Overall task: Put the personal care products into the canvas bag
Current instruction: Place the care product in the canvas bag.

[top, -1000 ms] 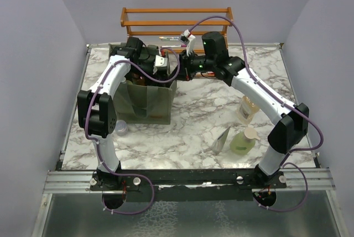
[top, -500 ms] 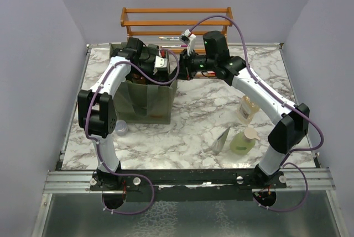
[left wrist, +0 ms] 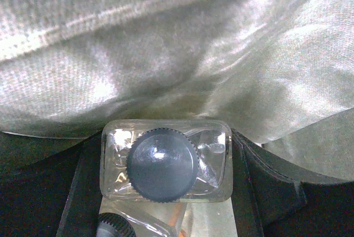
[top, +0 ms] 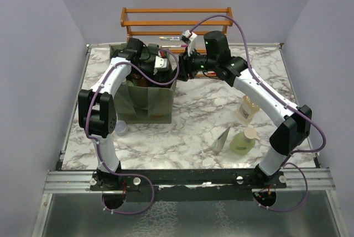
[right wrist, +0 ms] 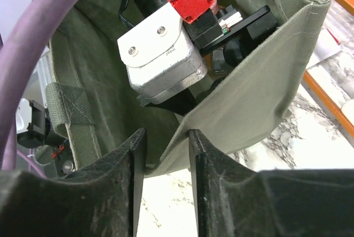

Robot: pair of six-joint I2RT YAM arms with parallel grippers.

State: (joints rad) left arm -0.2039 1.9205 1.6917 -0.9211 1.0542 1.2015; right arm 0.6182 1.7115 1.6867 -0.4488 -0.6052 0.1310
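The olive-green canvas bag (top: 148,101) stands at the table's back left. My left gripper (top: 146,73) reaches down inside it. In the left wrist view its dark fingers (left wrist: 83,193) are shut on a clear bottle with a black cap (left wrist: 166,162), with bag fabric (left wrist: 166,54) right behind. A second black cap (left wrist: 113,227) shows below. My right gripper (top: 180,70) is at the bag's right rim; its jaws stand apart astride the rim (right wrist: 232,104). An amber pump bottle (top: 247,110), a pale green bottle (top: 242,142) and a grey pouch (top: 222,139) stand at the front right.
A wooden slatted rack (top: 177,21) stands along the back edge, with marker pens (top: 172,39) lying on it. A small lavender cup (top: 120,128) sits just in front of the bag's left corner. My left wrist's camera housing (right wrist: 160,54) fills the bag's mouth.
My right gripper has shifted slightly right and back at the bag's rim. The left arm stays inside the bag, almost unmoved.
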